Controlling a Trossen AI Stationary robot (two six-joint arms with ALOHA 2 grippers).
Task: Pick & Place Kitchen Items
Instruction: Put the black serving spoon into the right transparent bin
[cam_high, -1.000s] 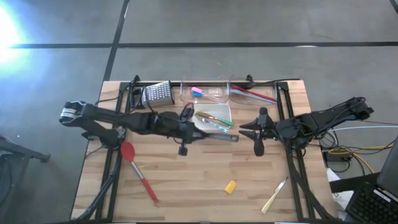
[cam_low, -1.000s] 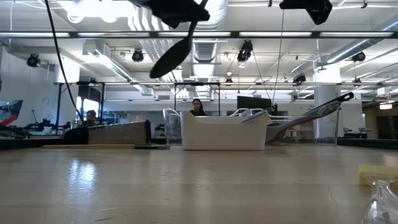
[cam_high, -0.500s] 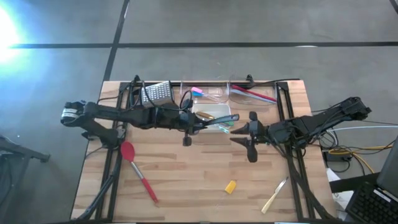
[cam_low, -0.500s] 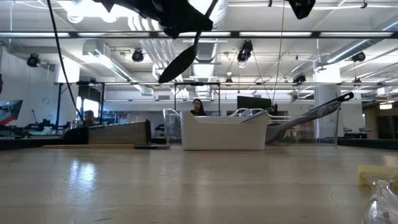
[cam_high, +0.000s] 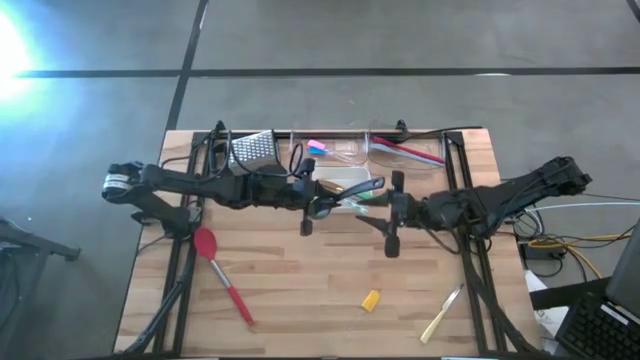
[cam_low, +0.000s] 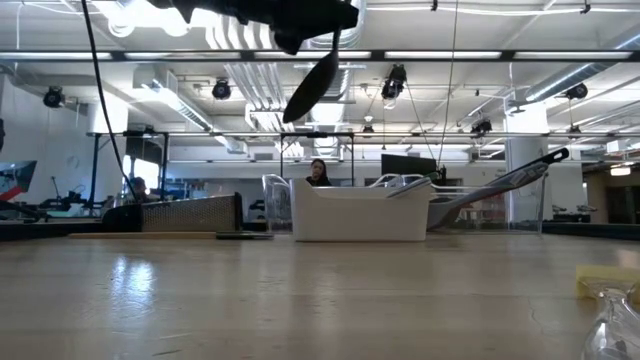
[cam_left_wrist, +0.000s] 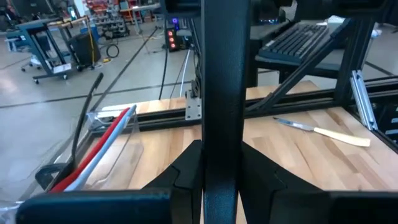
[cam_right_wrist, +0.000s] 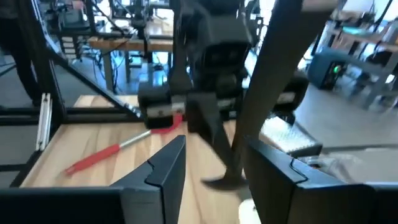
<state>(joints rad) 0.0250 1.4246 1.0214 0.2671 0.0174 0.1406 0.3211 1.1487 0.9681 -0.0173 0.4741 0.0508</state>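
High view: my left gripper (cam_high: 318, 207) grasps a black long-handled spoon (cam_high: 350, 192) over the white square tray (cam_high: 342, 176); right claw (cam_high: 392, 212) released; red spatula (cam_high: 222, 277), yellow piece (cam_high: 371, 299) remain.

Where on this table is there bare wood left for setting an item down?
Free: the stretch between the red spatula and the small yellow piece, and the near edge of the wooden table. Crowded: the far edge, with the steel grater, clear bins and white tray, under both arms.

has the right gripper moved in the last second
Yes. In the high view the right gripper has shifted leftward, closing in on the white square tray and the left gripper.
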